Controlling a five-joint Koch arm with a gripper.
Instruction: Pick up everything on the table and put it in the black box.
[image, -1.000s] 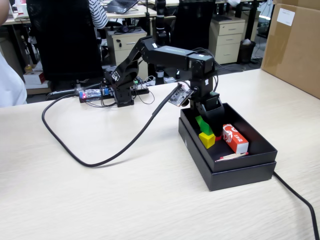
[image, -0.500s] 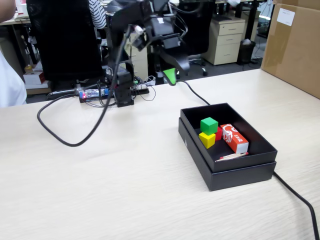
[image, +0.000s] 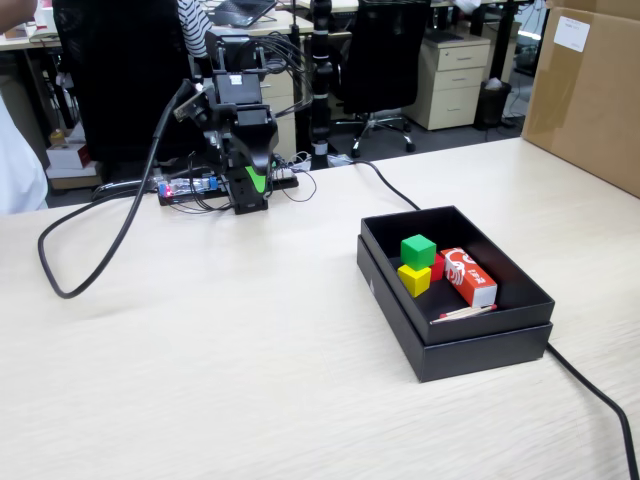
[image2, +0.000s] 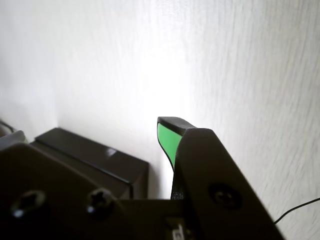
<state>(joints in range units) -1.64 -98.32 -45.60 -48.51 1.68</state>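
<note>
Office desk; carton (image: 470, 277), stick (image: 464, 312) beside cubes in black box (image: 500, 322); end effector (image: 255, 184) seemingly closed, empty.

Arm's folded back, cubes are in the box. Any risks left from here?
The green cube sits stacked on the yellow cube in the black box; a bump could topple it. The thick cable loops across the table and could snag on the next move. Pincer state unclear.

Black plastic arm (image: 240, 120) with bundled wires; thick black cable (image: 120, 225) trailing; green-lined gripper (image2: 167, 137); dark screws (image2: 100, 200) beside it.
</note>
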